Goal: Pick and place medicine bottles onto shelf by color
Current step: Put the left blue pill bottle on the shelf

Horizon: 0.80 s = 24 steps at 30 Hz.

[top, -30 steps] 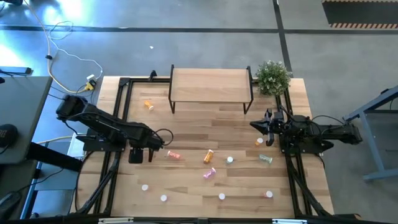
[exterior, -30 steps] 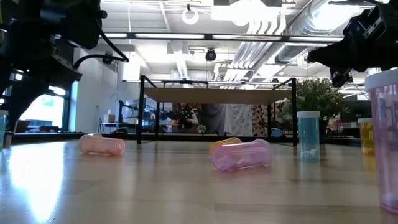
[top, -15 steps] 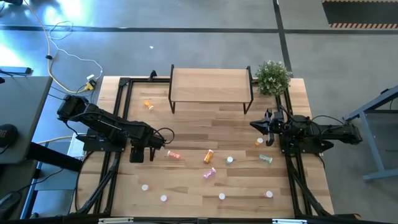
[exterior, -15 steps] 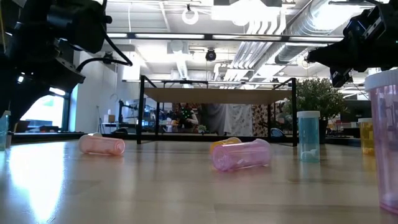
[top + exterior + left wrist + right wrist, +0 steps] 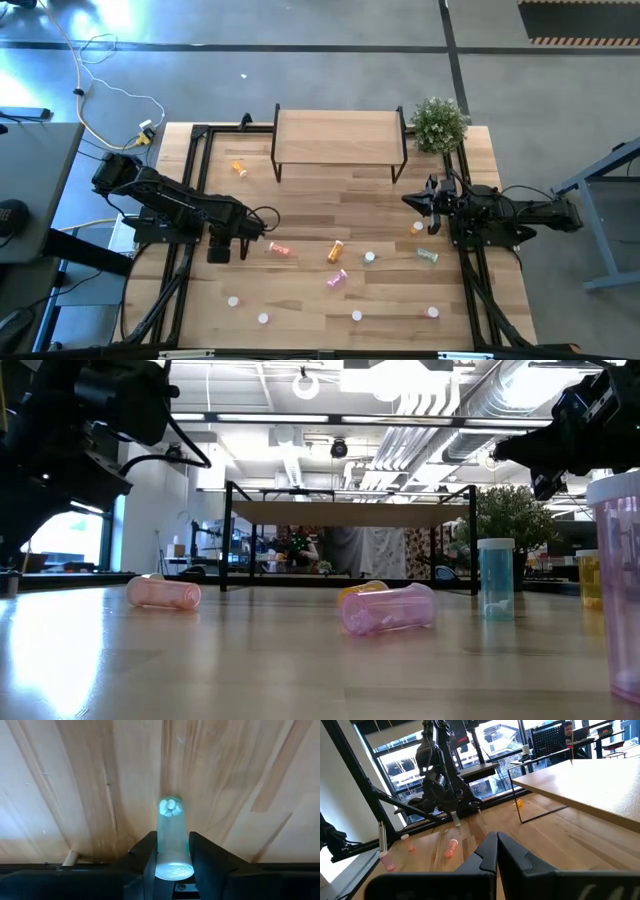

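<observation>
On the surface the shelf stands bare; our left gripper has its jaws clamped on a pale green bottle. We should lift straight, perhaps slowly. Right gripper waits, jaws together.

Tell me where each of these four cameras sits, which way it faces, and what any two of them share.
High view: overhead, facing straight down on the plank table; both dark arms show.
Low view: at tabletop height, facing level toward the small raised light-wood shelf; the arms enter from above.
Left wrist view: looks down at the tabletop; left gripper shut on a pale green translucent bottle.
Right wrist view: faces across the table; right gripper shut, empty.
Shared: the lying pink translucent bottle shows in the high and right wrist views.
</observation>
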Motion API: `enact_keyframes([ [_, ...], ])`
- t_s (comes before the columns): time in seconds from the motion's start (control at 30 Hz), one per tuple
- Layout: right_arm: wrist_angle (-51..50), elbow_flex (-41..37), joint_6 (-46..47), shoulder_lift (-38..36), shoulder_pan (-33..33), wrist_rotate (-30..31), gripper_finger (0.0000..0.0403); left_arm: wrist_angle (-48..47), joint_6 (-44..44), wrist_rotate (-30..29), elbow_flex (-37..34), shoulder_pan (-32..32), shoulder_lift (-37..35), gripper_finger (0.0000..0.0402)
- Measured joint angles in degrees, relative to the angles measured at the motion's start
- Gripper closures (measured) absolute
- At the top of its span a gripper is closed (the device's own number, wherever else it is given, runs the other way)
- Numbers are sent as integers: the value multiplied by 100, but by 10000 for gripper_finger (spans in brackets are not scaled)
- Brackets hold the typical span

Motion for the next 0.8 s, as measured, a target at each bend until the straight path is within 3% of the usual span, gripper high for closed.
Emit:
enact_keyframes([
  [0.8, 0, 0, 0, 0, 1, -28, 403, 8, -4, 187, 0, 0, 0, 307],
])
